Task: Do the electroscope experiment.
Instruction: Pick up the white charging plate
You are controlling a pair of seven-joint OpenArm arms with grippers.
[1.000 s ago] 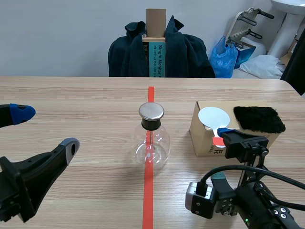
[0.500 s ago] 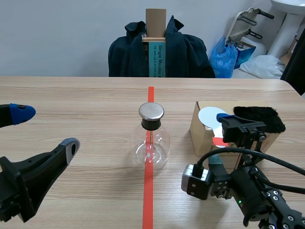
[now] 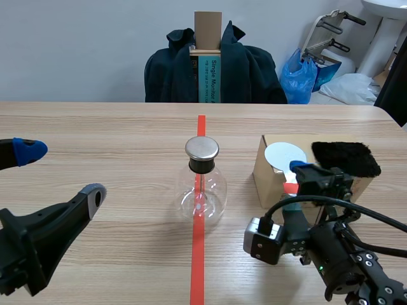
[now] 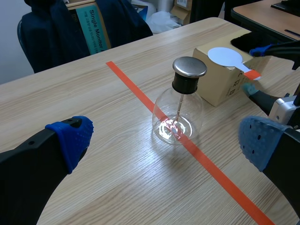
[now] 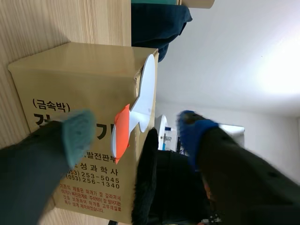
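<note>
Your right gripper (image 5: 135, 133) holds its fingers (image 5: 77, 136) spread either side of the white paddle (image 5: 149, 84) handle atop the cardboard box (image 5: 70, 79), while your left gripper (image 4: 164, 140), fingers (image 4: 70, 138) released, frames the flask (image 4: 178, 110) on the bench (image 4: 117, 183).

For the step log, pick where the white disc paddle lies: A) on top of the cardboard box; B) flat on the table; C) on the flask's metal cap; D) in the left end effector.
A: the white disc paddle lies on the cardboard box, orange handle jutting between the open fingers of the right end effector.
</note>
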